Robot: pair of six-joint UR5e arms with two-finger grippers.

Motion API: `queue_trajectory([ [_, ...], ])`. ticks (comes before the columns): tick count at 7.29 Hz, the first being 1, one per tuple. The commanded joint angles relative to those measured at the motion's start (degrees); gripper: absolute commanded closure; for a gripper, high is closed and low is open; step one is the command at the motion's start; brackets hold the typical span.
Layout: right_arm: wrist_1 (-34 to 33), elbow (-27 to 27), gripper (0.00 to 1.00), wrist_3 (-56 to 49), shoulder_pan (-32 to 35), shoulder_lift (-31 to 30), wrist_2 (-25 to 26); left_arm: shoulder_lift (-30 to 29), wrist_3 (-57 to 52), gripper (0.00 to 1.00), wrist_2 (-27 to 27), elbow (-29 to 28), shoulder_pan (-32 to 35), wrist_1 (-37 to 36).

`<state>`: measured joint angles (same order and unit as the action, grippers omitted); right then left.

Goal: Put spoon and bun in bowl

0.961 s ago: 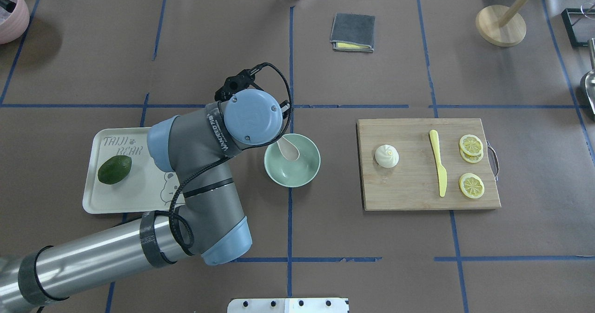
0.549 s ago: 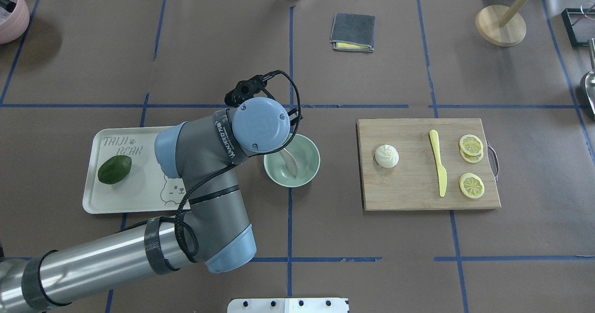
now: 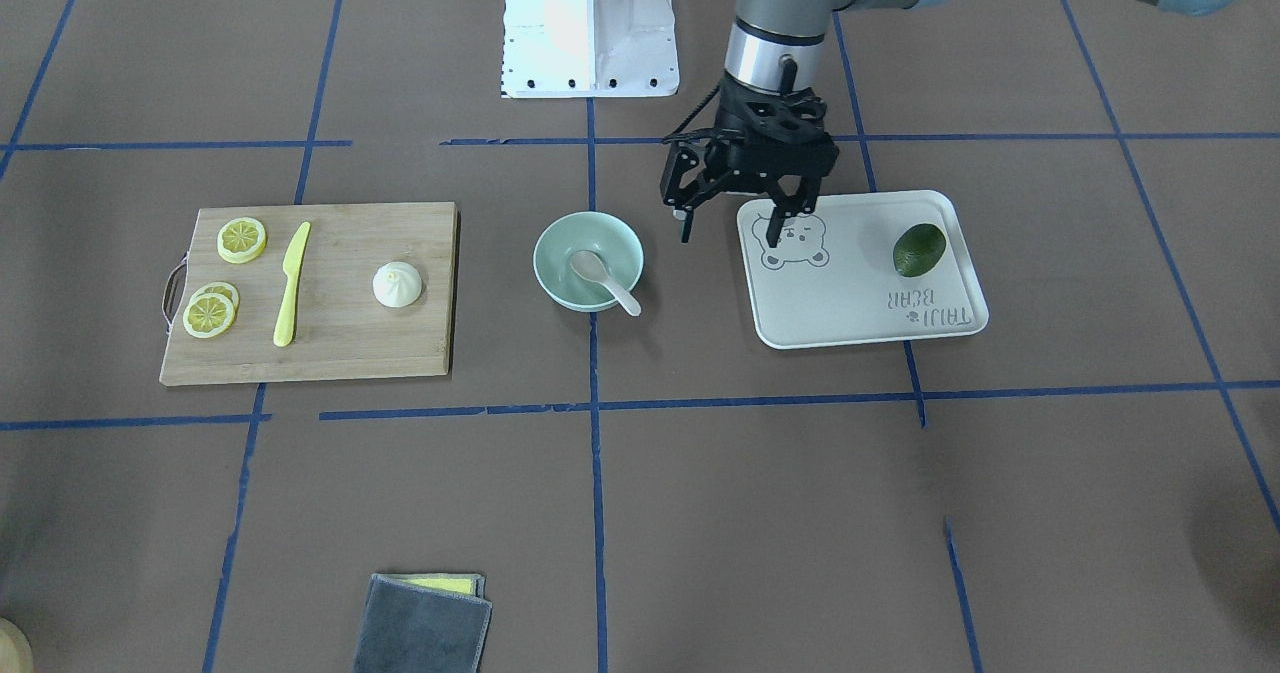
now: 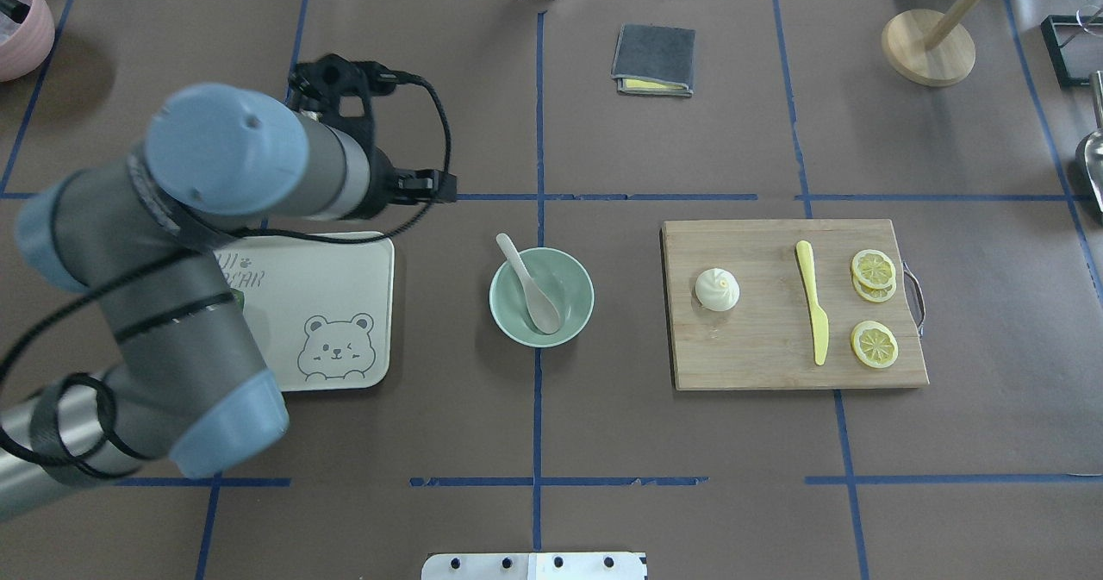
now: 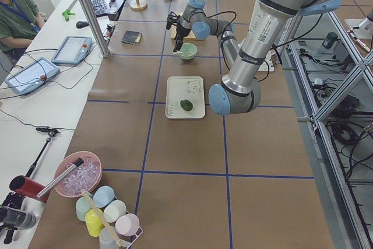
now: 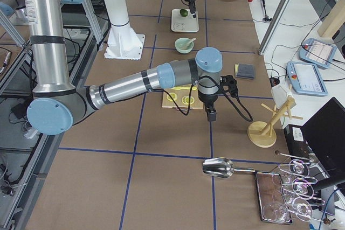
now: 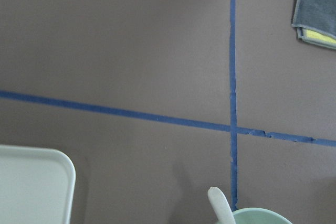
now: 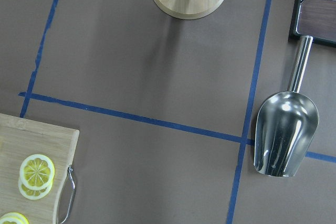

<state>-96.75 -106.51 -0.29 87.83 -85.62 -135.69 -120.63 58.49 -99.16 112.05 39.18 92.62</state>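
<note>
The off-white spoon (image 4: 530, 291) lies in the mint-green bowl (image 4: 573, 321), scoop inside, handle over the far-left rim; it also shows in the front view (image 3: 600, 275) in the bowl (image 3: 560, 243). The white pleated bun (image 4: 718, 289) sits on the left part of the wooden cutting board (image 4: 758, 360), also seen from the front (image 3: 398, 284). My left gripper (image 3: 730, 231) is open and empty, raised between the bowl and the tray. My right gripper (image 6: 211, 116) hangs beyond the board's right end; it is open.
On the board lie a yellow knife (image 4: 812, 300) and lemon slices (image 4: 874, 268). A white bear tray (image 4: 345, 278) with an avocado (image 3: 918, 249) lies left of the bowl. A grey cloth (image 4: 654, 59), a wooden stand (image 4: 928, 47) and a metal scoop (image 8: 286, 132) lie farther off.
My left gripper let go of the spoon, which now rests in the bowl. The left arm rose and swung left, away from the bowl toward the tray.
</note>
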Motion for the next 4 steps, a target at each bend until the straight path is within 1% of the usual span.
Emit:
queue_trajectory([
  [1,0.2,-0.8,0.00,4.6,-2.0,2.1,-1.3,8.7,-38.3,0.00,-15.4,0.0,20.1,0.0],
  [2,0.2,-3.5,0.00,9.6,-4.3,2.7,-1.1,12.9,-53.1,0.00,-20.1,-2.2,29.3,0.1],
  [3,0.2,-5.1,0.00,12.1,-5.8,2.8,-1.2,17.2,-65.7,0.00,-23.8,-5.8,37.2,0.3],
  [4,0.2,-6.2,0.00,13.6,-7.7,3.0,-1.1,20.9,-72.9,0.00,-28.1,-9.9,44.6,0.1],
])
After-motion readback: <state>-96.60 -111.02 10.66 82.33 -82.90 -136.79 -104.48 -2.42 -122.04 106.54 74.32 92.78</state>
